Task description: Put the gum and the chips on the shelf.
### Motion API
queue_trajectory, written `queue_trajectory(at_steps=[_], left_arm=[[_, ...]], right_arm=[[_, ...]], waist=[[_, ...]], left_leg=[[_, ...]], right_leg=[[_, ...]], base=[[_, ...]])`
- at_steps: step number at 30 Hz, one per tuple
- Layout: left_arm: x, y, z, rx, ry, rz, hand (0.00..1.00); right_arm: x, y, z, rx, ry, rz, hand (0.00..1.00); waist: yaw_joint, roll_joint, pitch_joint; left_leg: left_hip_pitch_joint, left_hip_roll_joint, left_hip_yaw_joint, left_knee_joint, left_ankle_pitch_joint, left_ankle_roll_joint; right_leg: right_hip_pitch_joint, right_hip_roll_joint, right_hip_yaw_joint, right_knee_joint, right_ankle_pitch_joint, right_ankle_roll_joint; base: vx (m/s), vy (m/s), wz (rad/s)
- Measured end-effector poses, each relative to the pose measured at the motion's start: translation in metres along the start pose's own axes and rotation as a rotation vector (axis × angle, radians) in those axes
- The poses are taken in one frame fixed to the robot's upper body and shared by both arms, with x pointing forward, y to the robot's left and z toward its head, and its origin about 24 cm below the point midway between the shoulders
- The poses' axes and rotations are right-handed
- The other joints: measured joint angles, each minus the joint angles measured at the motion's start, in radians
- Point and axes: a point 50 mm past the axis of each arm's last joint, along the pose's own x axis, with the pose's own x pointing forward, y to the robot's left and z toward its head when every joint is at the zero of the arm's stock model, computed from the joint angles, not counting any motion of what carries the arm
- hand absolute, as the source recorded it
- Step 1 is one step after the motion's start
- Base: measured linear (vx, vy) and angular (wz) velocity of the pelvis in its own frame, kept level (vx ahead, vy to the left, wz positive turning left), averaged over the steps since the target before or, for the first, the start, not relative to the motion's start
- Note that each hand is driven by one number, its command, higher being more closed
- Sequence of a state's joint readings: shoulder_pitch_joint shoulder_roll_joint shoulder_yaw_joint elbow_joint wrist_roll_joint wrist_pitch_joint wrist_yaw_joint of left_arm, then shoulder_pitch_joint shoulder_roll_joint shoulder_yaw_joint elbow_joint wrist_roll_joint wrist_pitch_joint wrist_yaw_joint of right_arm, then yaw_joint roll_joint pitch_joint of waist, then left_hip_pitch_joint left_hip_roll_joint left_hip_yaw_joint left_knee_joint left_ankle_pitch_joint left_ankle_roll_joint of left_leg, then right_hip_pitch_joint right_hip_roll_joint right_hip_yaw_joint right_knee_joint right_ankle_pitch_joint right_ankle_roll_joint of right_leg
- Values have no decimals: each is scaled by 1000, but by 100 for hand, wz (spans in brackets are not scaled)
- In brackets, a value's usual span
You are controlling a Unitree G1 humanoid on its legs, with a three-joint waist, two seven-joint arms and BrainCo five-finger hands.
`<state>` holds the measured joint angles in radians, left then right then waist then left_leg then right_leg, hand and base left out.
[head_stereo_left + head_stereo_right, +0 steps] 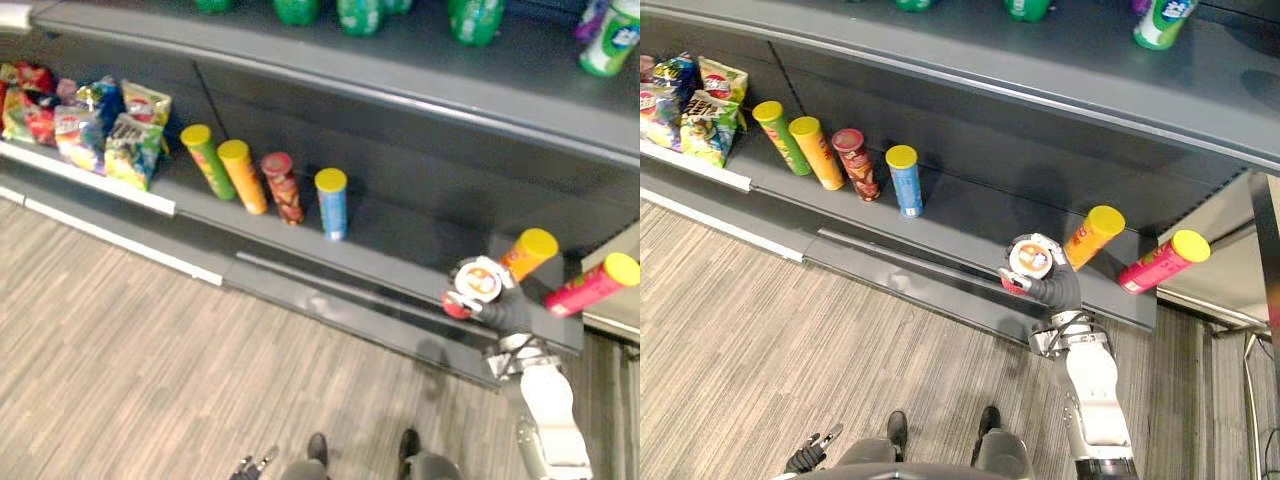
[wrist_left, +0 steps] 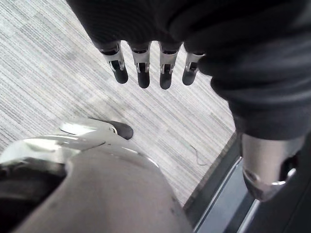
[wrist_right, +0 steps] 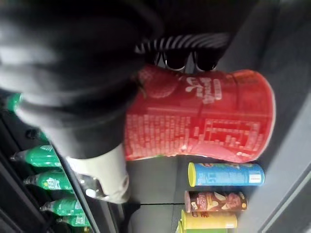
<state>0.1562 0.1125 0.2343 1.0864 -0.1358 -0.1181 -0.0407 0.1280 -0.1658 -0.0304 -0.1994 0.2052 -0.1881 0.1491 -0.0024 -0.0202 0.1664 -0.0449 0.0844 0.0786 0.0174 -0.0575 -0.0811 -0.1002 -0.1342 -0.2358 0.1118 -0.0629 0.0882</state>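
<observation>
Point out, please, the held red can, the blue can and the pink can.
red can [image 3: 204,121], right wrist view, printed side.
blue can [image 1: 331,203], left eye view, body.
pink can [image 1: 1155,263], right eye view, body.

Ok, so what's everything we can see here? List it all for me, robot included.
Chip cans in a row: four, green, orange, maroon and blue, on the lower shelf.
Yellow-lidded cans: two, orange and pink, lower shelf's right end.
Red chip can: one, red, held at the lower shelf's front edge.
Snack bags: several, mixed colours, lower shelf's left end.
Bottles: several, green, upper shelf.
Tub: one, green and white, upper shelf, right.
Floor: grey, wood-look.
Right hand: curled round the red chip can.
Left hand: fingers relaxed, above the floor.
</observation>
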Motion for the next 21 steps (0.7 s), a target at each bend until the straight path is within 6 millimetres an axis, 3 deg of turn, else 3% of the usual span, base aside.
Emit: queue_trajectory(at_steps=[1,2,12,21], left_arm=[[-1,2,-4,1,20,11,0],[-1,2,-5,21,27,9,0],[-1,3,-6,26,39,13,0],[0,6,-6,1,41,28,0]], right_arm=[[0,5,-2,17,4,-3,100],[-1,5,-4,18,12,-9,100],[10,8,-1,17,-11,-17,100],[30,8,16,-42,-93,-15,100]], waist=[[0,-3,-12],[-1,0,-14],[-12,3,-51],[4,3,-63]], left_leg=[[8,-1,75,-28,14,5],[15,-3,94,-38,18,8],[49,6,152,-86,33,7],[65,5,151,-86,33,6]], right_leg=[[7,13,51,-100,76,8],[12,15,66,-126,95,10],[19,35,110,-174,129,9],[40,35,107,-183,130,10]], base=[[-196,68,-82],[-193,64,-86],[-13,-13,-17],[-3,-2,0]])
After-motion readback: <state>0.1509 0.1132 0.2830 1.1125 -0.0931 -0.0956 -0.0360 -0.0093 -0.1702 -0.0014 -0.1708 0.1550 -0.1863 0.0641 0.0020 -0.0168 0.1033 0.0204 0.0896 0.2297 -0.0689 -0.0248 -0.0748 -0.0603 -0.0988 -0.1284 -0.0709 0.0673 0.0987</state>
